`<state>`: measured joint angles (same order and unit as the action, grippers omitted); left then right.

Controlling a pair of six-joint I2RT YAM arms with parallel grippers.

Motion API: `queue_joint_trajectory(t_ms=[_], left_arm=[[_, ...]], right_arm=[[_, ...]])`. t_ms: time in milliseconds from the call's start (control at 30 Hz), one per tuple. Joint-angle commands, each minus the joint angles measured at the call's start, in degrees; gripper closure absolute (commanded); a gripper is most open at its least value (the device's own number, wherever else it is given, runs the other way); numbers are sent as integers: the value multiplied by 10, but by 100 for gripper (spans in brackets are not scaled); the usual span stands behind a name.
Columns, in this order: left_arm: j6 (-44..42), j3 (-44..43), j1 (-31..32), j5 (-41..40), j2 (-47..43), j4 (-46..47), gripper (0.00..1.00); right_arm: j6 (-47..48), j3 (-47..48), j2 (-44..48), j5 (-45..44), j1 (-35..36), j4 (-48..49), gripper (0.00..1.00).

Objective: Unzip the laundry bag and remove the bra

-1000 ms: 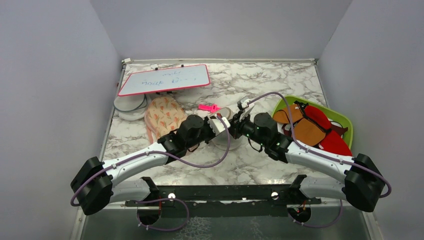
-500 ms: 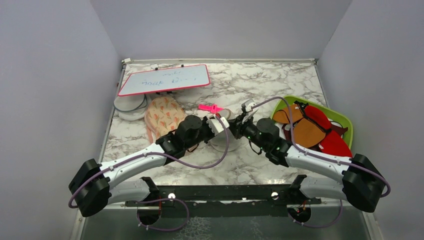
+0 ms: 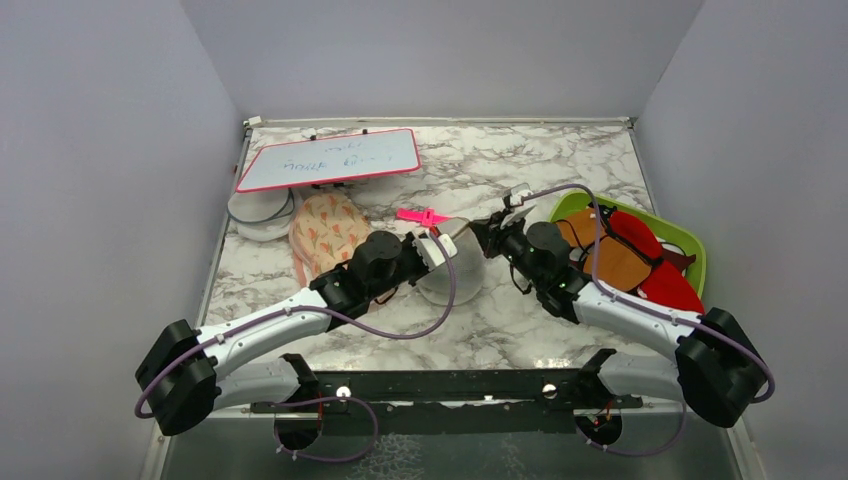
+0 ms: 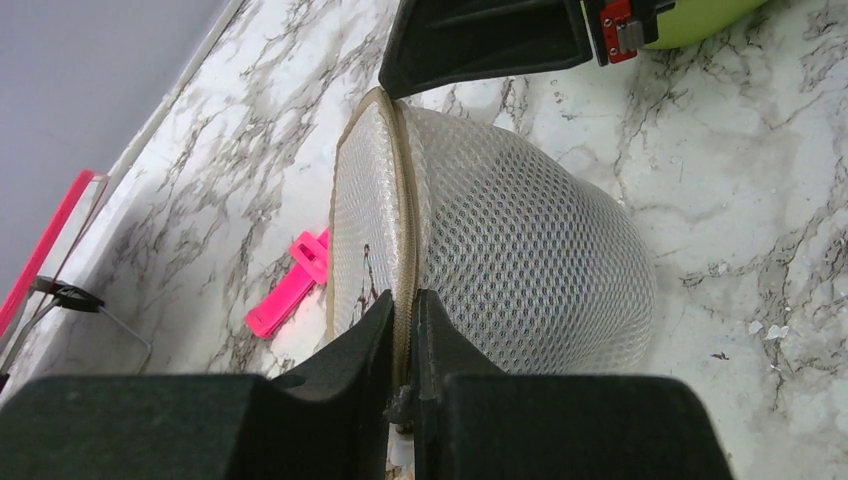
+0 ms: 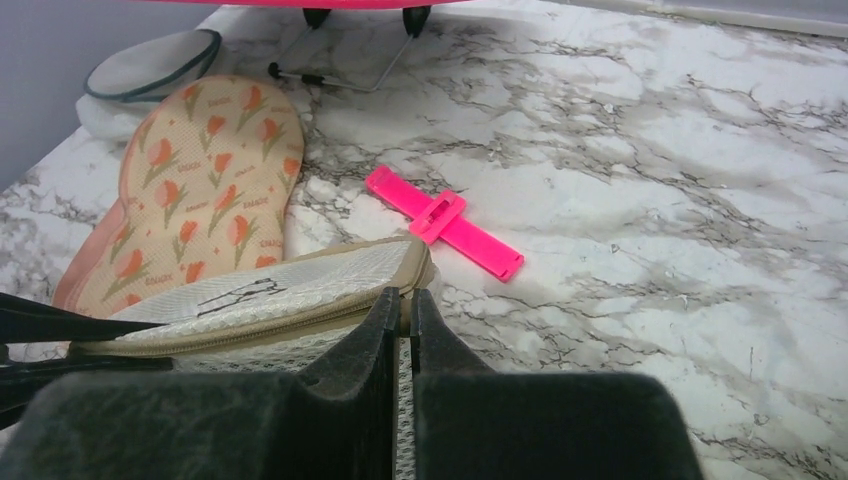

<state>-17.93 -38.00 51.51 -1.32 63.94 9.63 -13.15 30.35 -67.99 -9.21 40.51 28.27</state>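
- Two grippers clamped shut on the laundry bag (image 4: 520, 250) rim: left gripper (image 4: 405, 312) at its left-edge end, right gripper (image 5: 404, 303) opposite.
- Its zip line ran between them (toward the right edge).

One camera overhead; two close wrist views share the laundry bag (image 4: 520, 240).

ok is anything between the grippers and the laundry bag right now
Nothing visible does. The left gripper and the right gripper are each shut on the beige rim of the laundry bag, on opposite sides. The pink clip lies beyond it, out of the way.
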Motion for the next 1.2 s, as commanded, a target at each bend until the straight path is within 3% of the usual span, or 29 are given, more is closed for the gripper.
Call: queue_joint_trajectory(t_ms=[0,100,133,233,367,667,933,1167], left_arm=[[-2,1,2,7,-10,1,100],[0,-10,2,7,2,-9,100],[3,-13,2,6,6,-12,96],[13,-18,2,3,13,-12,68],[24,-21,2,5,12,-9,51],[33,-16,2,2,-9,8,50],[31,6,3,7,-59,35,39],[31,2,5,5,-53,30,36]], right_arm=[[45,32,2,65,-28,-49,99],[56,49,12,128,-28,-88,99],[56,54,13,145,-28,-100,99],[64,71,13,212,-28,-137,99],[55,93,10,276,-28,-173,99],[18,117,2,339,-13,-188,99],[20,118,9,317,-11,-196,99],[26,130,7,299,-11,-213,99]])
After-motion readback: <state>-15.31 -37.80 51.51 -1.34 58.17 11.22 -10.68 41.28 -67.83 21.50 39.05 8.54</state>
